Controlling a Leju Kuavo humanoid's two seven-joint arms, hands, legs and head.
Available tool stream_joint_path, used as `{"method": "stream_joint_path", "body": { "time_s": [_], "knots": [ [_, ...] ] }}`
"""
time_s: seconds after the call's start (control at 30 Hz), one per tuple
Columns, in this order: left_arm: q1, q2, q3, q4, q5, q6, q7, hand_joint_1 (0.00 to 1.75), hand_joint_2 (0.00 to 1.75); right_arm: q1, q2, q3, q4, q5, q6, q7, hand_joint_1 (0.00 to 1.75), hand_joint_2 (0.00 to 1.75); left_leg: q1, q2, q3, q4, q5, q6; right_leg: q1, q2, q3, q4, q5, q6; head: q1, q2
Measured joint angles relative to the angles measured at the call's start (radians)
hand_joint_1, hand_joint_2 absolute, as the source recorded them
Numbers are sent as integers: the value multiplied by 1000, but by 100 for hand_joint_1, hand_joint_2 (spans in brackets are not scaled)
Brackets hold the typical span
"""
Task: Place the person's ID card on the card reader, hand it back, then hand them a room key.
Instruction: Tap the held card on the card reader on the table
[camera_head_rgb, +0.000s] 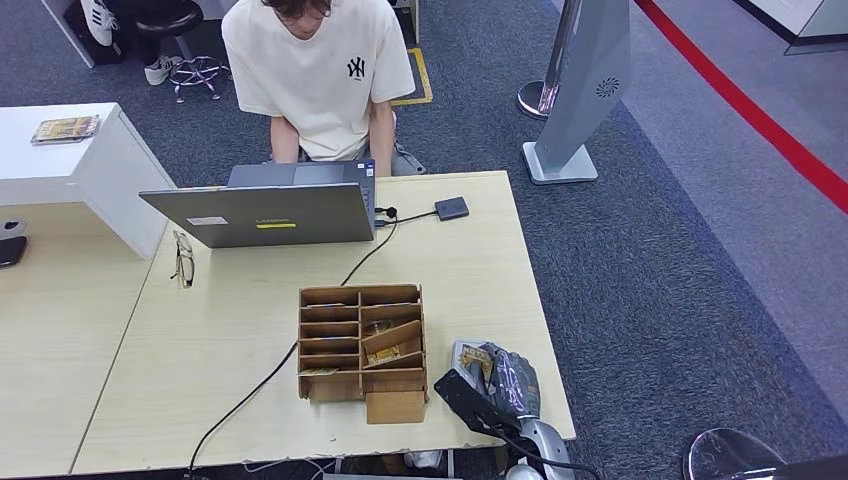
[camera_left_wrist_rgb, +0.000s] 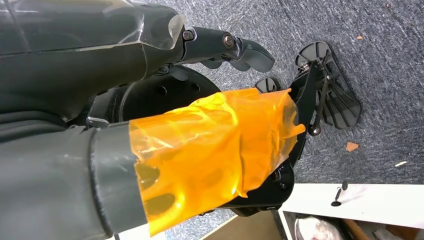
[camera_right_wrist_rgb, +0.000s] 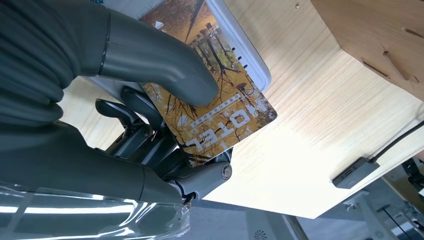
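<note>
card (camera_right_wrist_rgb: 220, 107) printed "hotel" pinched by right hand (camera_right_wrist_rgb: 150, 100) fingers (camera_right_wrist_rgb: 135, 107) over white reader (camera_right_wrist_rgb: 250, 60); left hand (camera_left_wrist_rgb: 210, 145) fingers visible

Glossy printed card (camera_right_wrist_rgb: 220, 112), pale wood-grain table (camera_right_wrist_rgb: 320, 130)

From my station, the person's (camera_head_rgb: 318, 70) face is cut off by the head view's upper edge, and their hands are hidden behind the laptop (camera_head_rgb: 262, 212) at twelve o'clock on the counter (camera_head_rgb: 470, 290). At five o'clock the right robot hand (camera_head_rgb: 497, 380) covers most of the card (camera_right_wrist_rgb: 220, 107) and the white card reader (camera_right_wrist_rgb: 246, 55) beneath it. In the right wrist view its thumb (camera_right_wrist_rgb: 165, 62) hides the middle of the card, and the fingers sit tucked under it. The contents of the wooden organizer (camera_head_rgb: 362, 350) are too small for me to identify. The left robot hand (camera_left_wrist_rgb: 230, 47) is partly masked by orange film (camera_left_wrist_rgb: 215, 150), but I can see its fingers.
</note>
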Motion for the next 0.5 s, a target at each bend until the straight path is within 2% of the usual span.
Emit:
{"method": "stream_joint_path", "body": {
  "time_s": [0.5],
  "knots": [
    [1,0,-15,0,4,2,0,0,0,0,1,-1,0,1,0,0,175,175,0,0,0,0,0,0,0,0,0,0,0,0,0,0]
  ]
}}
